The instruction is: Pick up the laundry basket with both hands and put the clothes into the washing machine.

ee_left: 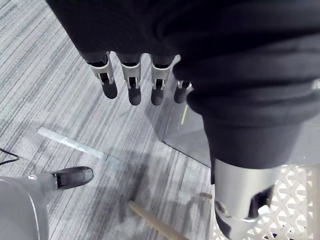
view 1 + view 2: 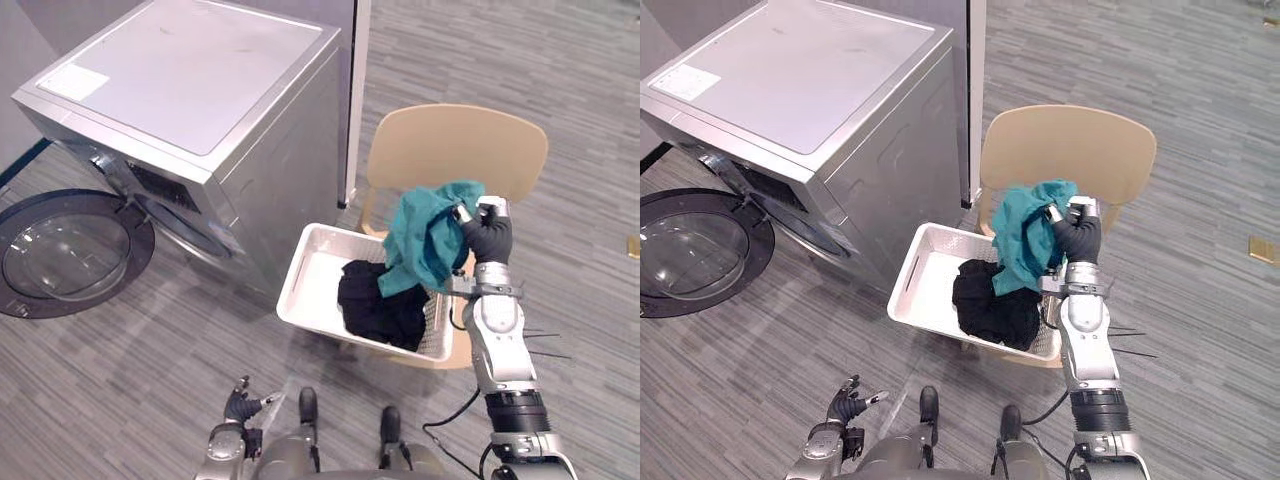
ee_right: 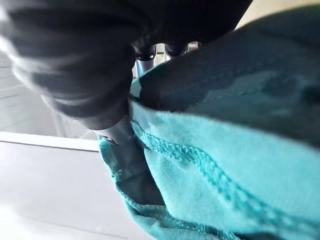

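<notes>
1. Your left hand (image 2: 240, 405) hangs low beside the robot's body, over the grey striped floor (image 2: 150, 370). Its fingers (image 1: 131, 87) are straight, slightly apart and hold nothing.
2. Your right hand (image 2: 487, 238) is raised over the right end of the laundry basket (image 2: 298, 282), with fingers and thumb clamped on a bunch of the teal garment (image 2: 428, 238).
3. That teal garment hangs from the grip with its long axis running downward. The top is gathered at the hand, and the lower edge drapes into the basket and touches the black garment (image 2: 380, 300).
4. The black garment lies crumpled in the right half of the basket, and the basket's white bottom shows in the left half.
5. The laundry basket is white and rectangular, and it rests on the seat of a pale wooden chair (image 2: 455, 150) whose back stands on the far side. The basket's long axis runs left to right across your view — its left short end points at the side wall of the washing machine (image 2: 190, 90), just beside it.
6. The washing machine stands to the left of the basket. Its round door (image 2: 65, 250) is swung wide open to the left — the drum opening faces the robot's left and is well apart from the raised teal garment.
</notes>
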